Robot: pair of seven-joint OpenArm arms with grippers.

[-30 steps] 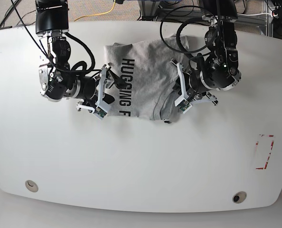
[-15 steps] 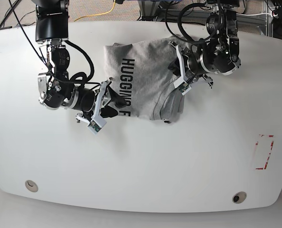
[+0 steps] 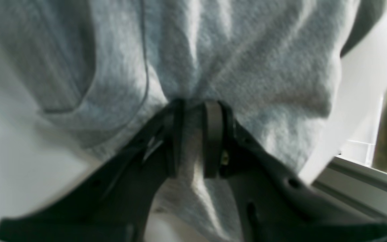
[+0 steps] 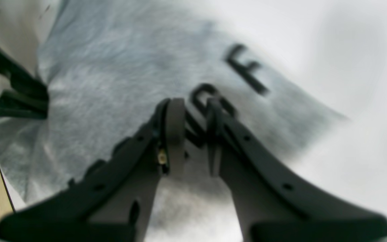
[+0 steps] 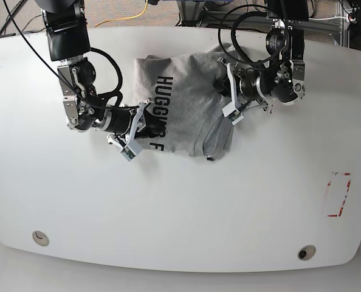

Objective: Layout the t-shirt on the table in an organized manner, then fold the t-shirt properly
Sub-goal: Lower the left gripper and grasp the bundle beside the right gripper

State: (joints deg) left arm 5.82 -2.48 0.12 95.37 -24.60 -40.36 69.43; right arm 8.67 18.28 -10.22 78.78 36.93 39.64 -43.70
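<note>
Here the big shiny white counter [image 5: 180, 207] holds the soft, fuzzy grey t-shirt [image 5: 183, 103], bunched up near its far edge, with the left tool [image 3: 193, 141] and right tool [image 4: 193, 134] both pinching its wrinkly cloth.

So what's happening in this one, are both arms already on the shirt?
Yes. A two-armed robot is working a grey t-shirt that lies bunched and partly doubled over on the white table, not yet spread flat. The left gripper is shut on a pinch of plain fabric at one side. The right gripper sits over the printed lettering at the other side, jaws nearly together around the cloth. Layout isn't finished; no fold has been made.
</note>
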